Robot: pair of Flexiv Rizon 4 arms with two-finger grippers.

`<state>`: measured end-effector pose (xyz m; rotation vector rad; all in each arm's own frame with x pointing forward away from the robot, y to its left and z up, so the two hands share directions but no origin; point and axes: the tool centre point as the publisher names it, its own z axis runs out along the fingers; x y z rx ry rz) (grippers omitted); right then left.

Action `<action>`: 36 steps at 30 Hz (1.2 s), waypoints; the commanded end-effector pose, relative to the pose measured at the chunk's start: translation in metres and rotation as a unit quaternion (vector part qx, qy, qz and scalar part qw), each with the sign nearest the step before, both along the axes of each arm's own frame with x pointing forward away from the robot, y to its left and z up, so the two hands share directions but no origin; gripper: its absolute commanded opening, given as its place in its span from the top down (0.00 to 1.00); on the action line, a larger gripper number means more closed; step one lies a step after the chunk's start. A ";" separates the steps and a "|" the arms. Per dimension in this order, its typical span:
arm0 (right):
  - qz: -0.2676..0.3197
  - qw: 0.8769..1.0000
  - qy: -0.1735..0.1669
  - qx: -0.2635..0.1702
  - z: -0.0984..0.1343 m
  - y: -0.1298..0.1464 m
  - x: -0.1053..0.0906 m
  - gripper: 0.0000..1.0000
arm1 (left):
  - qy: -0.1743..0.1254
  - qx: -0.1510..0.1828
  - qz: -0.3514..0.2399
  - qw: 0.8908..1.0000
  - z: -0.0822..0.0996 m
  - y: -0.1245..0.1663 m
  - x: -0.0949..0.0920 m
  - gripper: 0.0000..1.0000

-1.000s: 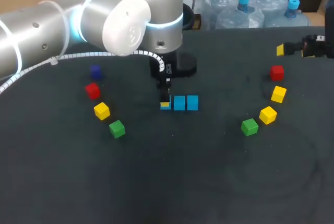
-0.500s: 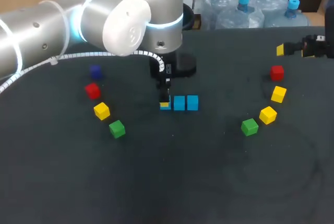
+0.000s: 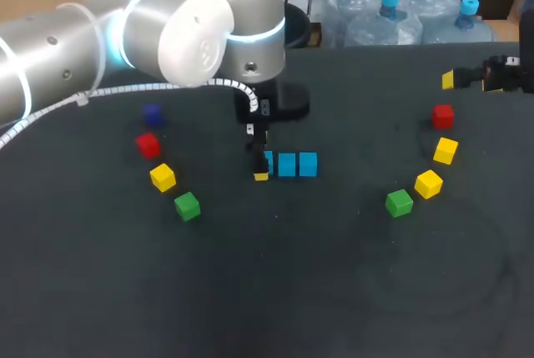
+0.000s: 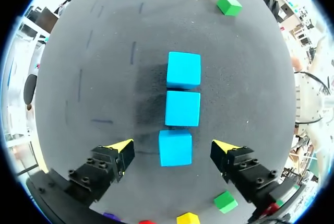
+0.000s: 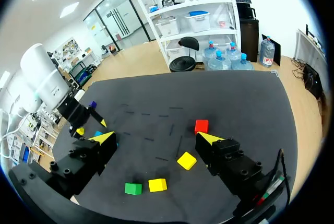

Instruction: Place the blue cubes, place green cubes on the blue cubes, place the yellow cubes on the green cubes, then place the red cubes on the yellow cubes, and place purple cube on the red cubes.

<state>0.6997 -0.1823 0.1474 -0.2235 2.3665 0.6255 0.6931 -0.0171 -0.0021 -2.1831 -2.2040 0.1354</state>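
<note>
Three blue cubes lie in a tight row mid-table (image 3: 287,164). My left gripper (image 3: 260,163) hangs straight over the row's left end. In the left wrist view that end cube (image 4: 175,148) rests on the mat between the open fingers (image 4: 119,151), with a gap on each side. The gripper (image 4: 173,147) holds nothing. A purple cube (image 3: 152,113), a red cube (image 3: 148,144), a yellow cube (image 3: 163,177) and a green cube (image 3: 187,205) lie to the left. Right of the row lie red (image 3: 443,114), two yellow (image 3: 445,150) and green (image 3: 399,203). My right gripper (image 3: 455,79) (image 5: 156,139) is open and empty at the far right.
The black mat (image 3: 275,283) covers the whole table. My left arm's thick silver body (image 3: 167,32) hangs over the back left of the table. The loose cubes form two arcs on either side of the blue row.
My left gripper has opened and let go of the blue cube at the row's left end; the cube now rests beside the other two. The right arm has not moved.
</note>
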 end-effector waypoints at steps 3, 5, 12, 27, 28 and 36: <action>-0.001 1.000 0.000 -0.001 0.001 0.000 -0.001 0.00 | -0.003 -0.009 0.005 1.000 0.008 0.005 -0.001 0.00; -0.001 1.000 0.000 -0.001 0.001 0.000 -0.001 0.00 | -0.006 -0.010 0.008 1.000 0.011 0.006 -0.002 0.00; -0.001 1.000 0.000 -0.001 0.001 0.000 -0.001 0.00 | -0.008 -0.010 0.009 1.000 0.015 0.006 -0.004 0.00; -0.001 1.000 0.000 -0.001 0.001 0.000 -0.001 0.00 | -0.005 -0.004 0.013 1.000 0.007 0.002 0.000 0.07; -0.001 1.000 0.000 -0.001 0.001 0.000 -0.001 0.00 | -0.005 -0.005 0.014 1.000 0.006 0.003 0.001 0.08; -0.001 1.000 0.000 -0.001 0.001 0.000 -0.001 0.00 | -0.004 -0.006 0.009 1.000 0.005 0.003 0.001 0.67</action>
